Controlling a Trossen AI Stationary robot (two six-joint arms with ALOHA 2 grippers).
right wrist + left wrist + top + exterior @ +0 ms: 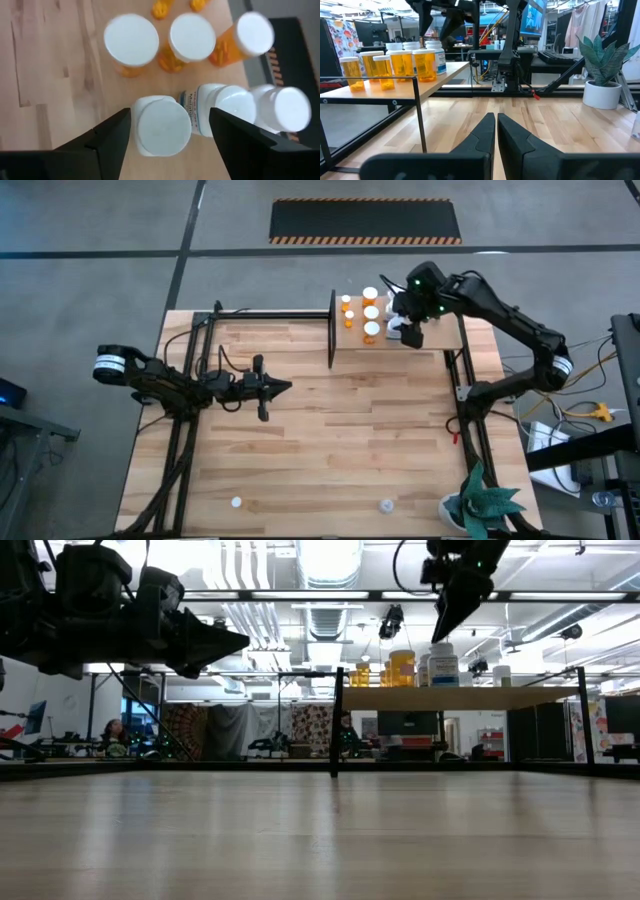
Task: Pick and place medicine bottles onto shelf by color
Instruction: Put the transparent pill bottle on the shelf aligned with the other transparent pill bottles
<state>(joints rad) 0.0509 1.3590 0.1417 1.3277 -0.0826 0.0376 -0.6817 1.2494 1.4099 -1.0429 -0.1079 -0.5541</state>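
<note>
From above, the light-wood shelf with thin black metal posts (pixel 445 335) stands at the far right corner of the plank desk (pixel 320 450). A cluster of white-capped orange medicine bottles (pixel 371 312) sits near the shelf's left edge, and the right gripper (pixel 408 330) hangs over the white bottles beside them. The left gripper (pixel 272 389) waits over the left half of the desk, well clear of the shelf. Two small white-capped bottles (pixel 237 503) are left near the desk's near edge.

At table height, the right gripper (pixel 447 615) points down just above a white bottle with a blue label (pixel 443 666) on the shelf board.

From the left wrist, the left gripper (pixel 496 131) has its fingers pressed together, holding nothing. The orange row fills the shelf's near edge, with white bottles behind.

From the right wrist, the right gripper (pixel 170 127) has its fingers spread to either side of a white-capped white bottle (pixel 160 126) that stands upright on the shelf, with a gap on each side, so it looks released. Other white bottles stand close by, one apparently touching it.

To finish well, I judge that the arm should lift straight up, fingers kept wide, since any sideways drift could knock the close neighbours.
</note>
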